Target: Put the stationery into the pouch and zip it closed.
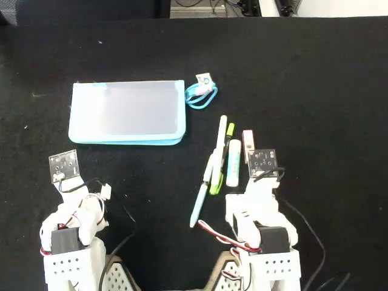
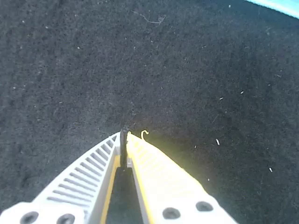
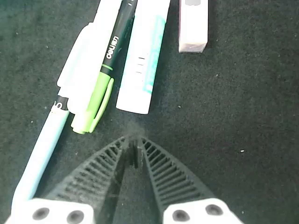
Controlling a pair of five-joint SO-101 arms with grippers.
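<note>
A light blue pouch lies flat at the back left, with its blue zipper strap and tag at its right end. The stationery lies right of centre: a white pen, a green-capped pen, a pale blue pen, a white and teal stick and a pink eraser. My right gripper is shut and empty, just short of the stick and the green pen. My left gripper is shut over bare cloth, near the pouch's edge.
A black cloth covers the whole table. The left arm stands in front of the pouch and the right arm beside the stationery. The eraser lies farthest from the right gripper's tips.
</note>
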